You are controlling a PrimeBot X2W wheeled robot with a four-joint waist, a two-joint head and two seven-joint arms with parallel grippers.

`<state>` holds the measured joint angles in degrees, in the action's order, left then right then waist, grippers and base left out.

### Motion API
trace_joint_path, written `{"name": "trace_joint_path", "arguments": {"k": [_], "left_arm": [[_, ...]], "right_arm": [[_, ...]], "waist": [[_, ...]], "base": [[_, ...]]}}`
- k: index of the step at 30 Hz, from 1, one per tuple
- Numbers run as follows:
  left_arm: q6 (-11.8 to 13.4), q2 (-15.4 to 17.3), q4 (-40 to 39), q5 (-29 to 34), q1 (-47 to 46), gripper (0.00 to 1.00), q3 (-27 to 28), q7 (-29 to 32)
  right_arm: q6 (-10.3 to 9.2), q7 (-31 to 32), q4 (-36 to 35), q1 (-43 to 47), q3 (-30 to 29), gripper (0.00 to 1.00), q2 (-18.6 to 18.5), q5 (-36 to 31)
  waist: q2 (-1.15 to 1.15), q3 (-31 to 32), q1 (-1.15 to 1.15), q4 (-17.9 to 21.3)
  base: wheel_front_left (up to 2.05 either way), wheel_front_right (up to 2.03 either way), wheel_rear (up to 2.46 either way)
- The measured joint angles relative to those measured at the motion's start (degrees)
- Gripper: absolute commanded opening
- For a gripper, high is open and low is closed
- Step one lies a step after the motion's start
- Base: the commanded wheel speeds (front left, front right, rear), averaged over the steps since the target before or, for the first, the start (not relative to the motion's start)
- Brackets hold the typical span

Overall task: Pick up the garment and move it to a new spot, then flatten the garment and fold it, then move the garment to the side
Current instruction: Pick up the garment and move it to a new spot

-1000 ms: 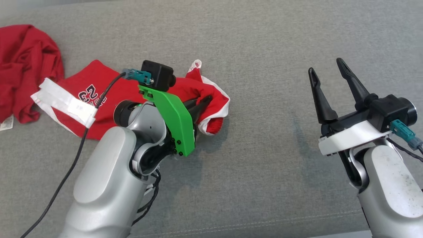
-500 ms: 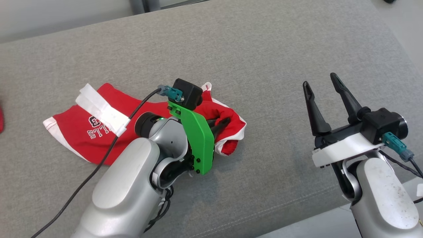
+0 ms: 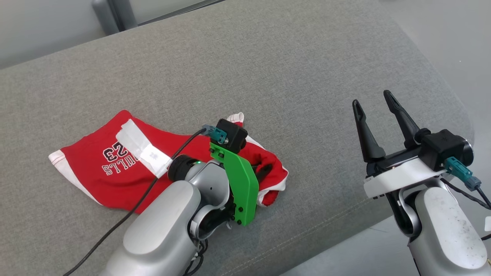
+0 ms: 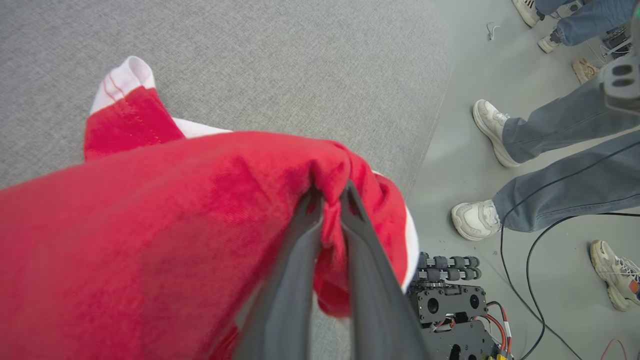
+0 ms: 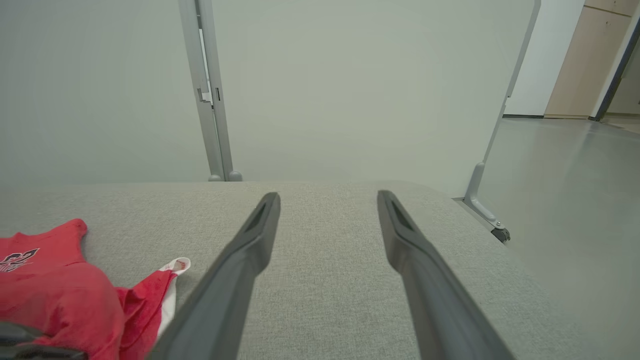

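on the grey cushion [image 3: 291, 69], toward its left half in the head view, the red garment [image 3: 111, 180] lies partly spread, with white trim along its edges and a white print with the number 23 facing up; a white strip [image 3: 142, 152] crosses the cloth just beside the print; the garment's right end is bunched and drawn up into the left gripper [image 4: 330, 192], whose two dark fingers stand almost together in the left wrist view, clamped on a fold of the red fabric at their tips; a green bracket [image 3: 241, 188] sits on that wrist, and a black cable [image 3: 126, 218] trails from it across the garment and cushion; the right gripper [image 3: 371, 98] hangs over the cushion's right end, well apart from the garment, its fingers spread wide with nothing between them; in the right wrist view the garment shows at the lower left and a pale panel wall [image 5: 350, 75] stands behind the cushion; beyond the cushion's edge in the left wrist view are the floor [image 4: 460, 60], legs in jeans [image 4: 560, 120] with pale shoes, and dark machinery [image 4: 450, 305].
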<state>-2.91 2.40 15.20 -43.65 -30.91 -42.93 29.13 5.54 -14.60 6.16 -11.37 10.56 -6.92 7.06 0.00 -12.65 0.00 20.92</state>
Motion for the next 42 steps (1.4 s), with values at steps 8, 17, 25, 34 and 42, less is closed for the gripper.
{"name": "trace_joint_path", "arguments": {"k": [8, 17, 25, 34, 42], "left_arm": [[0.1, 0.1, 1.1, 0.0, 0.1, 0.00, -3.0, -0.2], [-0.1, 0.1, 0.9, 0.0, 1.6, 0.00, -4.7, -1.5], [-0.1, 2.4, -2.8, 0.0, 4.3, 0.00, -2.7, -3.0], [1.5, 7.1, -3.2, -1.1, 8.9, 0.00, 1.0, -4.3], [3.2, 9.5, -5.6, -1.6, 10.1, 0.40, 4.3, -6.5]], "right_arm": [[0.42, 0.0, 0.0, 0.0, -0.5, 1.00, -0.3, 0.0], [0.43, 0.0, 0.6, 0.7, -1.1, 1.00, -0.7, 0.0], [0.47, 0.0, 2.0, 3.2, -1.5, 1.00, -1.4, 0.0], [0.52, 0.0, 3.8, 5.1, -0.8, 1.00, -1.7, 0.0], [0.98, 0.0, 4.5, 5.4, -0.4, 1.00, -2.0, 0.0]], "waist": [[0.00, -0.1, 0.00, -2.3], [0.00, 0.7, 0.00, -5.3], [0.00, 2.2, 0.00, -7.8], [0.00, 3.5, 0.00, -11.3], [0.00, 4.4, 0.00, -13.8]], "base": [[0.00, 0.00, 0.00], [0.00, 0.00, 0.00], [0.00, 0.00, 0.00], [0.00, 0.00, 0.00], [0.00, 0.00, 0.00]]}}
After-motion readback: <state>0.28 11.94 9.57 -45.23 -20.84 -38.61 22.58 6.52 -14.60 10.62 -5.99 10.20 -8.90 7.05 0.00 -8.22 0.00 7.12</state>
